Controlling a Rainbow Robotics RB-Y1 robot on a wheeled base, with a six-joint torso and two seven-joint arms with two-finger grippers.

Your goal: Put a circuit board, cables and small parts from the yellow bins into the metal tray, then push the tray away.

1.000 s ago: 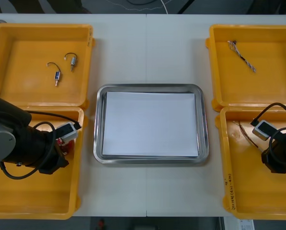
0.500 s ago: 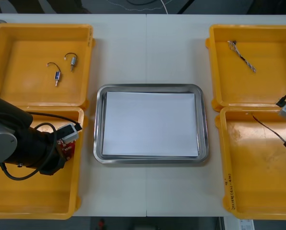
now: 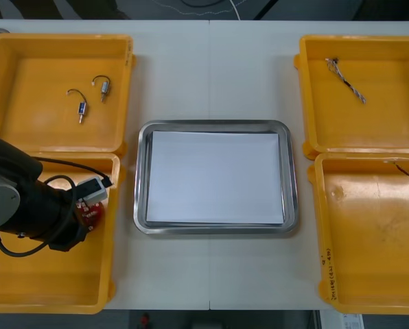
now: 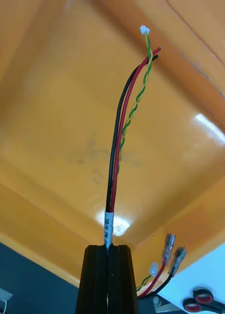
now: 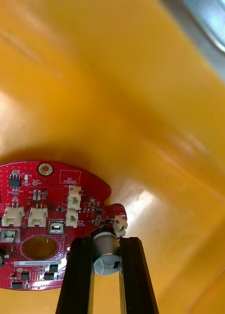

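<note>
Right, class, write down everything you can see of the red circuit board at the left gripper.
The circuit board is round, red and flat, with a notched rim, an oval opening, white connectors and small black chips. The left gripper is shut on a silver cylindrical component at its edge. The board is inside the near left yellow bin; contact with the floor cannot be told.
</note>
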